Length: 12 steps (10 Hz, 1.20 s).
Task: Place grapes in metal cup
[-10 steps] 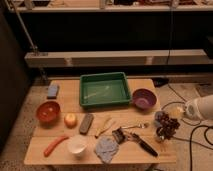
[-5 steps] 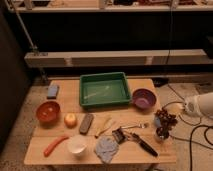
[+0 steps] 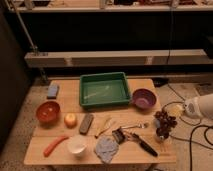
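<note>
The grapes (image 3: 164, 120), a dark maroon bumpy bunch, hang at the table's right edge, at the tip of my gripper (image 3: 169, 118). The gripper reaches in from the right on a white arm (image 3: 201, 106) and seems shut on the bunch. Right beneath the grapes stands the small metal cup (image 3: 162, 134), partly hidden by the bunch. I cannot tell whether the grapes touch the cup's rim.
On the wooden table (image 3: 45, 131) stand a green tray (image 3: 104, 91), a purple bowl (image 3: 144, 98), a red bowl (image 3: 48, 111), a blue sponge (image 3: 52, 90), an orange fruit (image 3: 70, 119), a white cup (image 3: 77, 145), a grey cloth (image 3: 106, 148) and a black-handled utensil (image 3: 140, 141). Cables lie on the floor to the right.
The grapes and gripper have shifted only slightly, staying over the cup at the right edge. Nothing else on the table has moved.
</note>
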Tool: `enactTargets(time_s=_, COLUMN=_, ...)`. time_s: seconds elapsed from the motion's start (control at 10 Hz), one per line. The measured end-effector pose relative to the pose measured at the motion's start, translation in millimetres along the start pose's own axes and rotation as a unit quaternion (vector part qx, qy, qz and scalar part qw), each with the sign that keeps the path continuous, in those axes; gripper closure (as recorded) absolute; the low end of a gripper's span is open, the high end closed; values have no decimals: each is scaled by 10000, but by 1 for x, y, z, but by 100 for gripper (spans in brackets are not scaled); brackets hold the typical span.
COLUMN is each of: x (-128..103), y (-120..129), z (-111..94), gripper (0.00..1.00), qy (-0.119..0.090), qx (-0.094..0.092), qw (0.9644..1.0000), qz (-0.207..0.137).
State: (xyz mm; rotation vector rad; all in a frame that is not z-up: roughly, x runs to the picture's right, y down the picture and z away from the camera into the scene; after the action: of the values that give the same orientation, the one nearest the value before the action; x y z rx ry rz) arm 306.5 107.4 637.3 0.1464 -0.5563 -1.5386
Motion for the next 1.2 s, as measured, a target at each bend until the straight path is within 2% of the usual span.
enactTargets(time_s=0.3, x=-6, y=2, z=4, gripper=100, qy=-70, qx=49, qw=10000, qz=12)
enactTargets(time_s=0.8, x=-10, y=8, z=11, gripper=100, qy=-67, qx=147, qw=9999, qz=-2)
enactTargets(time_s=1.2, x=-16, y=15, z=16, gripper=100, qy=-92, qx=305, qw=9995, qz=82)
